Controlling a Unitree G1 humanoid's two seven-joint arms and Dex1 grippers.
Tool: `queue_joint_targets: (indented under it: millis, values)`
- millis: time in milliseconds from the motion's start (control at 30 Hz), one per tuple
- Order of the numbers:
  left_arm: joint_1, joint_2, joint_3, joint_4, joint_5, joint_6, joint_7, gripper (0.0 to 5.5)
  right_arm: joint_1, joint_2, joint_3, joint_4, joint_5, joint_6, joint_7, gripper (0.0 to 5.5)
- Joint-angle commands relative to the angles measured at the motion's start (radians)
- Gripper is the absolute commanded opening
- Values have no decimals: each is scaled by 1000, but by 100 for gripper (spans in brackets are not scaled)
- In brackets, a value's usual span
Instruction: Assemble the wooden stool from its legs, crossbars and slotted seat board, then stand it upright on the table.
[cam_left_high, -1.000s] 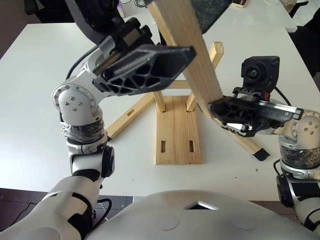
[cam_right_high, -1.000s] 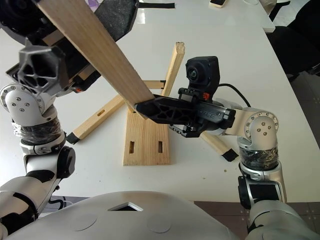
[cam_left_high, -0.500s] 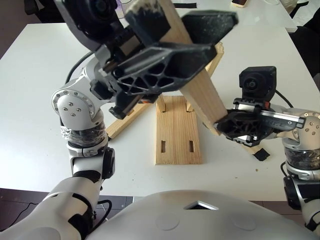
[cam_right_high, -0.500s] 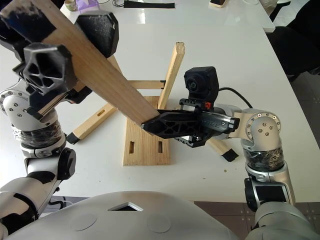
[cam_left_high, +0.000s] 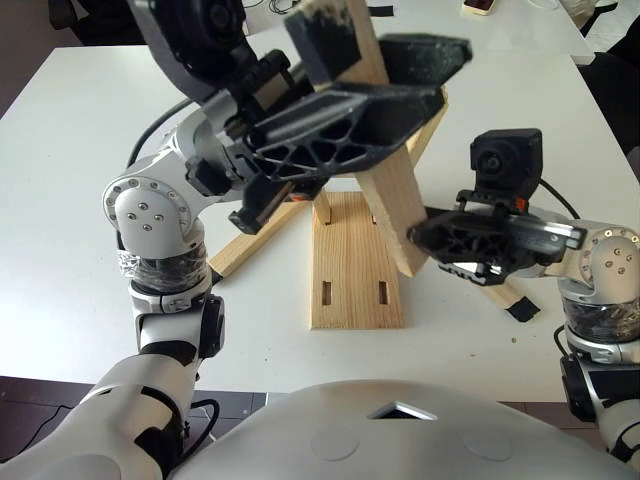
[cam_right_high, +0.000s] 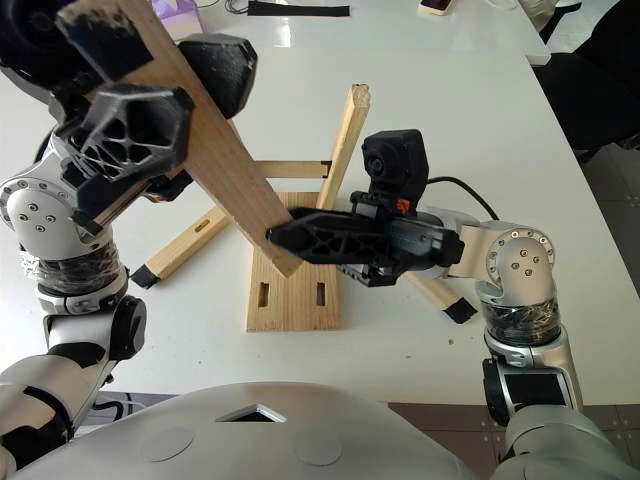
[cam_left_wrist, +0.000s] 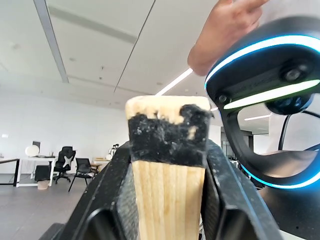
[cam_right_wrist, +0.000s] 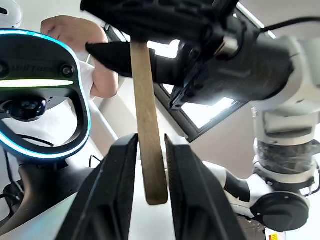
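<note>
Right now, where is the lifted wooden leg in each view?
Left eye: leg slants across upper centre, above the seat board.
Right eye: slants from upper left to centre.
Left wrist: clamped in the left claw.
Right wrist: between the right claw's fingers.
Shared landmark: the left claw gripping it.

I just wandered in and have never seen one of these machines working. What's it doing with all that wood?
The robot is putting a wooden stool together. Its left claw and right claw are both shut on one wooden leg, holding it slanted in the air above the slotted seat board, which lies flat on the white table. The leg's lower end is in no slot yet. Other stool parts lie beyond the board.
</note>
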Motion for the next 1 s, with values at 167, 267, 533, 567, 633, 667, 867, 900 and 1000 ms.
queue_joint_targets:
  millis: [167, 267, 533, 567, 633, 667, 867, 900, 1000]
  values:
    - [-4, 55, 16, 6, 47, 3, -6, 136, 14, -86, -59, 26, -7, -17, -151, 157]
    - [-15, 105, 69, 45, 91, -17, 10, 135, 22, -136, -149, 27, -101, -51, -163, 157]
    - [-104, 90, 212, 129, 96, -137, 303, 135, 167, -198, -195, -124, -648, -209, -14, 157]
    - [-108, 86, 218, 115, 72, -140, 336, 135, 180, -185, -174, -163, -716, -240, -8, 157]
    - [-104, 73, 224, 81, 15, -143, 413, 135, 182, -150, -122, -232, -831, -296, -13, 157]
    - [-97, 65, 224, 66, -15, -147, 457, 135, 178, -131, -94, -257, -880, -319, -20, 157]
    - [43, 41, 173, -91, -13, -167, 624, 135, 83, 52, 16, -272, -1061, -401, -159, 157]
    - [57, 47, 170, -99, -4, -168, 623, 135, 69, 76, 10, -266, -1048, -398, -181, 157]
    - [83, 69, 172, -121, 3, -173, 621, 135, 21, 123, -22, -251, -1009, -384, -228, 157]
